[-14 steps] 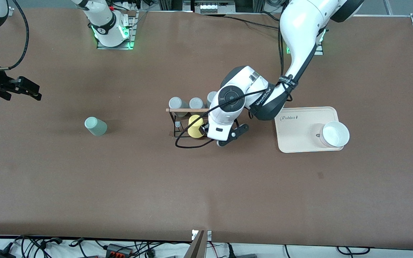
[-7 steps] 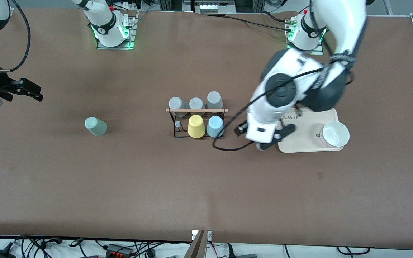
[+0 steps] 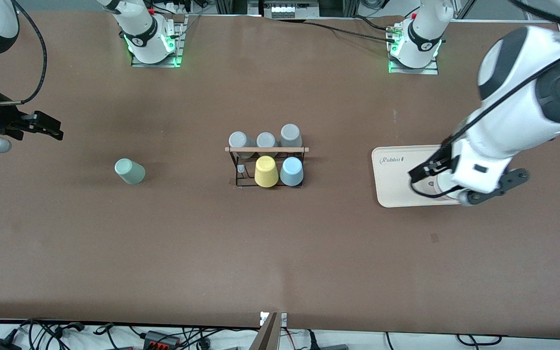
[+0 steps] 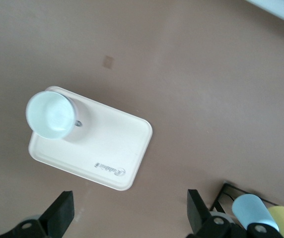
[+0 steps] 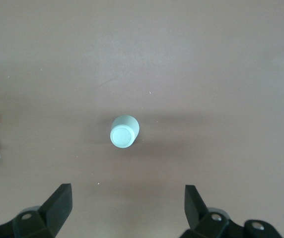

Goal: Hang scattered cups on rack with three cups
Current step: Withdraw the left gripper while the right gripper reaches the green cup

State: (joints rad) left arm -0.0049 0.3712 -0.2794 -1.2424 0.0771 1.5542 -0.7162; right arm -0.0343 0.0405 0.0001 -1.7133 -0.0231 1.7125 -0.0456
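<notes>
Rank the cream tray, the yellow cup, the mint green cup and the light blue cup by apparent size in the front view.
1. Cream tray, clearly the largest, partly covered by the left arm.
2. Yellow cup and light blue cup on the rack: too alike to separate.
3. Mint green cup: similar, seemingly slightly smaller; unsure.

Mint cup (image 3: 130, 171), light-blue cup (image 3: 291, 171), black rack (image 3: 241, 171).

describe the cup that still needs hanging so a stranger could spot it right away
Start at the black wire rack in the middle of the table and look toward the right arm's end. The mint green cup stands there alone, upside down on the bare tabletop. Every other tumbler sits on the rack; this one touches nothing.
</notes>
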